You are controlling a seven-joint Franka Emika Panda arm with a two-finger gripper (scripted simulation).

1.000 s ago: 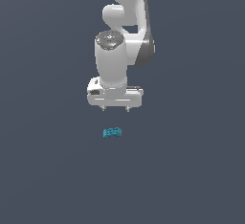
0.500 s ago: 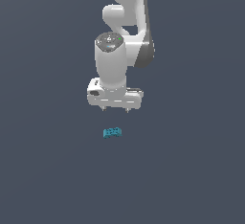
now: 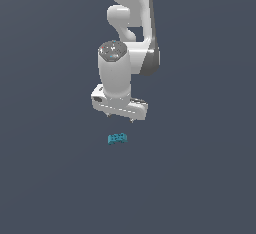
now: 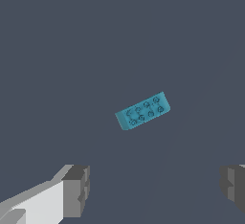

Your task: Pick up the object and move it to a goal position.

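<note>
The object (image 3: 117,138) is a tiny teal-blue oblong block with studs on top, lying flat on the dark grey floor. In the wrist view the object (image 4: 143,111) lies askew between and beyond the two fingers. My white gripper (image 3: 120,118) hangs a short way above the block, pointing down. It is open and empty, its grey fingertips (image 4: 76,190) set wide apart. Nothing touches the block.
The white arm (image 3: 131,23) rises behind the gripper toward the top of the exterior view. The floor (image 3: 200,178) is a plain dark grey surface with no other objects showing.
The gripper has come down slightly and turned a little about its vertical axis. The block has not moved.
</note>
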